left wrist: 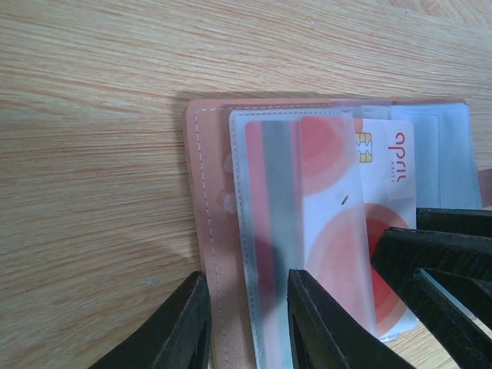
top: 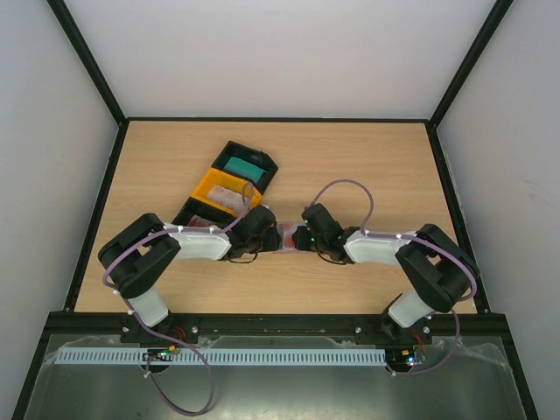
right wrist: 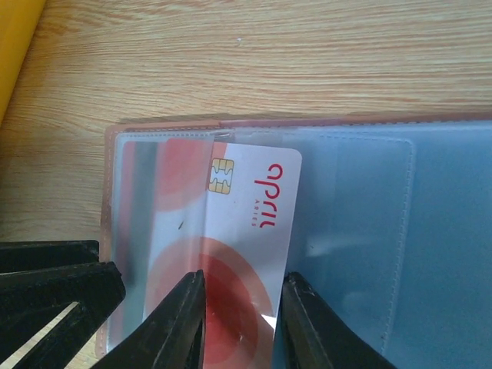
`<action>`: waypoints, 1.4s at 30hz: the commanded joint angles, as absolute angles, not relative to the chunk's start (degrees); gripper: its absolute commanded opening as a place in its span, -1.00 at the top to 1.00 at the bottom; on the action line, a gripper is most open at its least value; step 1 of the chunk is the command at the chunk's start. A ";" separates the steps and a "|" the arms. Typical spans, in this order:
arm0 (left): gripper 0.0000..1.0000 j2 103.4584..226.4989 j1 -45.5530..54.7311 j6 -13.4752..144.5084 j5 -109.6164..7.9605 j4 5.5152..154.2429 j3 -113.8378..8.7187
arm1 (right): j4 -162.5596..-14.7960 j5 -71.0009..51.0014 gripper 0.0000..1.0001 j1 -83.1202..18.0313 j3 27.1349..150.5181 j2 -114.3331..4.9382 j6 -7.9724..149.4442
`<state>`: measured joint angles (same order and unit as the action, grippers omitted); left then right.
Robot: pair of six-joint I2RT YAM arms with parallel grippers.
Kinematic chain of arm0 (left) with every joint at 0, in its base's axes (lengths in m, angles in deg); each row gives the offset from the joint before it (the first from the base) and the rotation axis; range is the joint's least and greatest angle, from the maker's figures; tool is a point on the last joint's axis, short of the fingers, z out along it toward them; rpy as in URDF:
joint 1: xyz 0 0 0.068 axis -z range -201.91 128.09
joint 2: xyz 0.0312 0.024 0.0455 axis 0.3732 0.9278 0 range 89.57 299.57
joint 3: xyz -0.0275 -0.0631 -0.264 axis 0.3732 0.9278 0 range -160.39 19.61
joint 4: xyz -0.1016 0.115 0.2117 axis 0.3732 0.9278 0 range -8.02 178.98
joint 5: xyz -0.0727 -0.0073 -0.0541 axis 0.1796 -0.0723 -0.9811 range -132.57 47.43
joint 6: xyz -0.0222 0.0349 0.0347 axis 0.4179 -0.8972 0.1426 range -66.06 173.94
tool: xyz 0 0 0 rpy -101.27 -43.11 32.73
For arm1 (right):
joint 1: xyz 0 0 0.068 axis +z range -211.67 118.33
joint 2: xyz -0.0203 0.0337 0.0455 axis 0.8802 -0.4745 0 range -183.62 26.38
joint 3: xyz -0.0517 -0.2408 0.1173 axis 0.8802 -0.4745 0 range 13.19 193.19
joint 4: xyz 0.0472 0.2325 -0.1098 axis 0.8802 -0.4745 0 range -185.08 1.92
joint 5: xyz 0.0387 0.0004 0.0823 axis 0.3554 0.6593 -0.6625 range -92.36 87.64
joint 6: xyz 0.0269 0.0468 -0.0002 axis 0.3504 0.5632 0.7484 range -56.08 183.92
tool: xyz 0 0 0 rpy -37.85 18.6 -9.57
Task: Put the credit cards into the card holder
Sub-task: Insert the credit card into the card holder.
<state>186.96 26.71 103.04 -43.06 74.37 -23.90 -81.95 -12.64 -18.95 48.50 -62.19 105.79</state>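
The card holder (left wrist: 206, 231) lies open on the surface (left wrist: 92, 154), left hand (left wrist: 246, 330) at its 9 o'clock straddling the clear sleeve (left wrist: 240, 231), grip unclear, right hand (right wrist: 238, 323) part open at a red-and-white card (right wrist: 254, 223) that could snag the sleeve's edge and buckle.

Card holder (left wrist: 201, 192), pinkish-brown with clear sleeves, is lying open and flat on the wood, a red-and-white chip card (right wrist: 257, 207) sitting partway under one sleeve, while a teal card (top: 242, 164) and a pale card (top: 229, 194) are resting in trays.
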 commanded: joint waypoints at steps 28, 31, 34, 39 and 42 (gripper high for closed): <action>0.30 189.70 27.16 103.06 -43.97 77.20 -21.97 | -89.24 -5.16 0.27 -15.16 53.75 -64.48 104.62; 0.28 189.97 27.16 103.02 -43.97 77.11 -21.89 | -88.17 -6.62 0.28 -14.87 53.66 -64.43 103.92; 0.29 190.13 27.18 103.07 -44.06 76.96 -21.93 | -87.72 -6.68 0.33 -14.21 54.03 -64.02 102.57; 0.28 190.40 27.22 103.07 -44.12 76.86 -21.86 | -87.91 -7.99 0.35 -12.64 55.83 -64.86 98.74; 0.29 190.46 27.22 103.07 -44.06 76.89 -21.80 | -88.29 -9.09 0.35 -11.95 57.30 -66.54 96.61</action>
